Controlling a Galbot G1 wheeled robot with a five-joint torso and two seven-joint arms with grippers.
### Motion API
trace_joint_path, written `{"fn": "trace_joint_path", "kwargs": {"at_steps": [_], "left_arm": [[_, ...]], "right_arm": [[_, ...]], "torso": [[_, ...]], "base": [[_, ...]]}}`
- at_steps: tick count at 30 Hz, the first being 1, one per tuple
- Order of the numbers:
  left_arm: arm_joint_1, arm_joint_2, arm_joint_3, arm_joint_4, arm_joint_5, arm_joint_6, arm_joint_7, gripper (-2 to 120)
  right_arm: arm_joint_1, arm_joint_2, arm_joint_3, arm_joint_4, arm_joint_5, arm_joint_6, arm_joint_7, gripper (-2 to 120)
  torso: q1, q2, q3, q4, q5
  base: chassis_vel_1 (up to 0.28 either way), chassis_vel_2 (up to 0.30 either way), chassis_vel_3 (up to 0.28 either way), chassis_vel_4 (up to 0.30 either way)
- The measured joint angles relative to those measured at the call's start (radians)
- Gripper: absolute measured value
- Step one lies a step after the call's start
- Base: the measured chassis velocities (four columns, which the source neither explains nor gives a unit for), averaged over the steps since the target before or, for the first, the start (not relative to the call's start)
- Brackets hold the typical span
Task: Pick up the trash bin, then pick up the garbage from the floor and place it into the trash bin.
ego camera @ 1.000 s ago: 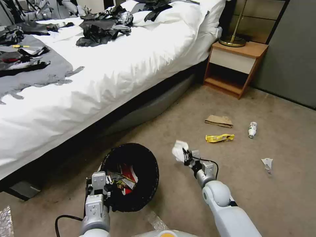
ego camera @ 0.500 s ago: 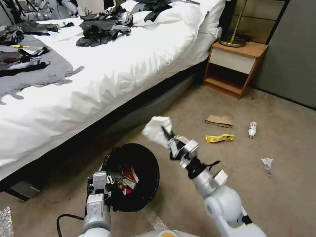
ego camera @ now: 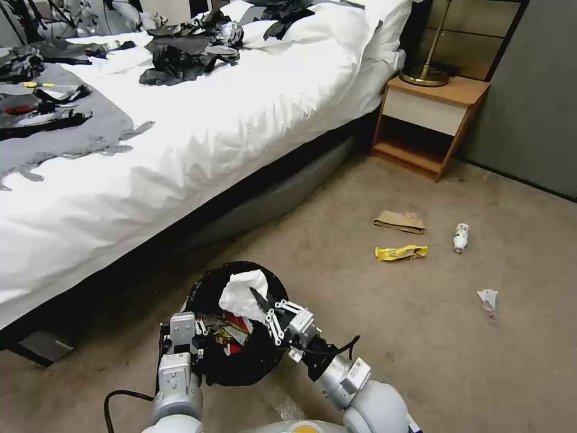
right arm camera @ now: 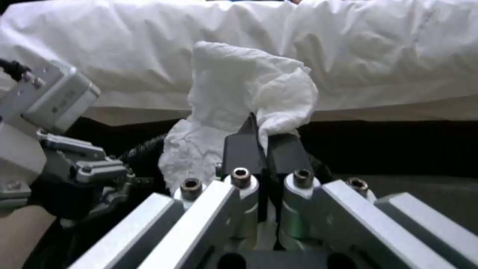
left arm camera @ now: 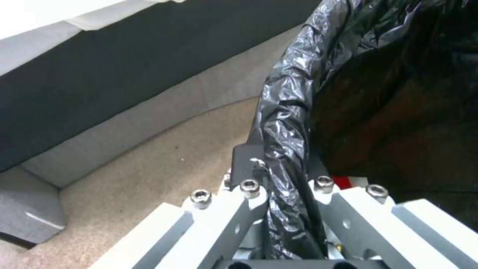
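The trash bin (ego camera: 264,349), lined with a crinkly black bag, hangs tilted just off the carpet, with a red-and-white carton (ego camera: 239,323) inside. My left gripper (ego camera: 199,344) is shut on the bin's left rim; the left wrist view shows the fingers (left arm camera: 247,164) clamping the folded liner (left arm camera: 286,112). Over the bin's mouth, my right gripper (ego camera: 259,299) is shut on a crumpled white tissue (ego camera: 241,290), seen close in the right wrist view as tissue (right arm camera: 239,89) pinched at the gripper (right arm camera: 261,136). More garbage lies on the floor: a brown paper bag (ego camera: 399,221), a yellow wrapper (ego camera: 401,252), a small bottle (ego camera: 461,236), a white scrap (ego camera: 488,297).
A bed with white sheets (ego camera: 210,132) runs along the left, its dark base close behind the bin. A wooden nightstand (ego camera: 430,114) with a lamp base (ego camera: 425,75) stands at the back. A dark wall panel (ego camera: 529,102) bounds the right side.
My right arm lifted the tissue from the floor, swung it left and back toward me, and now holds it over the bin. The left arm and bin stayed put.
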Motion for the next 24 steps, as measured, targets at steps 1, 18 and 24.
{"fn": "trace_joint_path", "kwargs": {"at_steps": [1, 18, 24], "left_arm": [[0.0, 0.0, 0.002, -0.001, 0.001, 0.0, 0.0, 1], [0.01, -0.001, 0.019, 0.0, 0.014, -0.003, 0.0, 1], [0.012, 0.002, 0.02, -0.002, 0.015, -0.003, -0.001, 1]], "right_arm": [[0.003, 0.0, -0.001, -0.01, -0.001, 0.0, 0.0, 0], [0.07, 0.037, -0.003, -0.153, -0.034, -0.026, 0.054, 33], [0.077, 0.03, -0.006, -0.136, -0.035, -0.048, 0.054, 53]], "torso": [[0.0, 0.0, 0.0, -0.0001, -0.0001], [0.0, 0.0, 0.0, -0.0006, 0.0017], [0.0, 0.0, 0.0, -0.0009, 0.0061]], "base": [[0.0, 0.0, 0.0, 0.0], [0.0, 0.0, 0.0, 0.0], [0.0, 0.0, 0.0, 0.0]]}}
